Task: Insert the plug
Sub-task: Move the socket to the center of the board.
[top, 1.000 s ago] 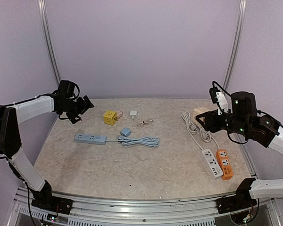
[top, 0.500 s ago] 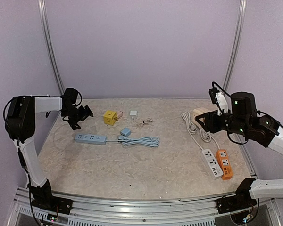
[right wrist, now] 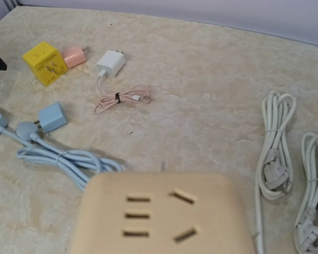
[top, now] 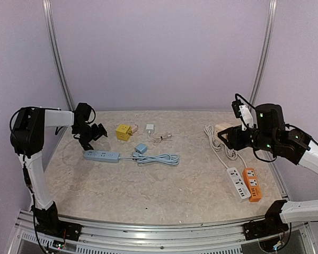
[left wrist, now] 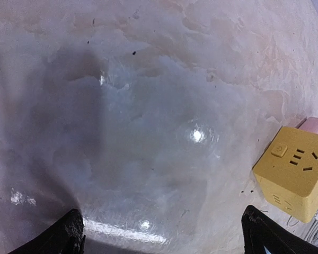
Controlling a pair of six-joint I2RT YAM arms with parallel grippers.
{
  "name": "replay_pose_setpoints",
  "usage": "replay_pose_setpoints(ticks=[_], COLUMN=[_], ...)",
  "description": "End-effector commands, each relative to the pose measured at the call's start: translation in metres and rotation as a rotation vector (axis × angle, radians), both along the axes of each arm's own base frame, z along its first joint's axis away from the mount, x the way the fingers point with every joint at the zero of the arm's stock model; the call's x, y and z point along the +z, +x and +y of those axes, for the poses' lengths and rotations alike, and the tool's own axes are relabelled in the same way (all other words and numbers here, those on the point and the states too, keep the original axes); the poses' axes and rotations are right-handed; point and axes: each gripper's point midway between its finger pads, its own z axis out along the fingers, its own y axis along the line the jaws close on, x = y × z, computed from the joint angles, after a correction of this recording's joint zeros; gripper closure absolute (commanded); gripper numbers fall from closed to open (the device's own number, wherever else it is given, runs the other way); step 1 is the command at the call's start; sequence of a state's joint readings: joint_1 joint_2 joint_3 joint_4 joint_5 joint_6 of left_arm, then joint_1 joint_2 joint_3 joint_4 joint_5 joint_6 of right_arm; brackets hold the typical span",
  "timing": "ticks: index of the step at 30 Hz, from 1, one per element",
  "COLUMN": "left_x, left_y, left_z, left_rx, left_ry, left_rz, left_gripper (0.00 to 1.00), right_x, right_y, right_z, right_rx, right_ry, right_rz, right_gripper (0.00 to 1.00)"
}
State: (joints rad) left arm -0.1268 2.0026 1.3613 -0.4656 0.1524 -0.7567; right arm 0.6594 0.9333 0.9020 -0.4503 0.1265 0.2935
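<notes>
At the near right of the counter [top: 164,196], a white power strip [top: 237,183] and an orange power strip [top: 252,191] lie side by side, and no plug stands in either. Further in on the left lies a blue power strip [top: 102,155]. Its blue cord [top: 158,158] is coiled beside it, with a small blue adaptor [top: 141,148] just behind the coil.

Above the right side, the right hand [top: 230,136] carries a beige socket block [right wrist: 164,217] clear of the counter. The block's face is turned to the wrist camera and its slots are empty. The block hides the fingers, but it looks pinched between them. Just past it lie 2 bundled white cords [top: 216,142], and two white plugs rest loose on the counter.

On the left, the left hand [top: 94,135] hovers low over bare counter with its fingers spread wide, holding nothing. A yellow socket cube [top: 123,132] sits near it. Farthest back are a pink adaptor [right wrist: 74,55] beside the cube, a white charger [top: 149,128] and a pink cable [top: 161,137].

The task looks barely begun. A socket is lifted, but no plug is gripped and none is seated. I cannot tell which plug is meant. Picking one up, lining its prongs with the slots and pushing it home all remain.
</notes>
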Motion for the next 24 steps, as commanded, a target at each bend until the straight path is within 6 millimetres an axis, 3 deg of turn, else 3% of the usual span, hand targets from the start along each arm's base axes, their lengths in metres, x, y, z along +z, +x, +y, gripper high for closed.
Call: replay_pose_setpoints(ticks=[1, 13, 19, 24], left_x=[-0.007, -0.019, -0.021, -0.013], left_y=[-0.029, -0.100, -0.130, -0.142], left_z=[-0.027, -0.099, -0.106, -0.105], left_rx=[-0.040, -0.108, -0.094, -0.068], left_ry=[-0.020, -0.042, -0.025, -0.039], left_rz=[0.053, 0.128, 0.162, 0.160], left_gripper=[0.01, 0.01, 0.01, 0.01], right_x=[0.012, 0.009, 0.008, 0.011], right_y=[0.005, 0.006, 0.006, 0.008], right_z=[0.000, 0.003, 0.004, 0.004], right_rx=[-0.010, -0.007, -0.004, -0.004], right_ry=[0.037, 0.047, 0.050, 0.050], right_rz=[-0.033, -0.029, -0.024, -0.030], right_gripper=[1.00, 1.00, 1.00, 1.00])
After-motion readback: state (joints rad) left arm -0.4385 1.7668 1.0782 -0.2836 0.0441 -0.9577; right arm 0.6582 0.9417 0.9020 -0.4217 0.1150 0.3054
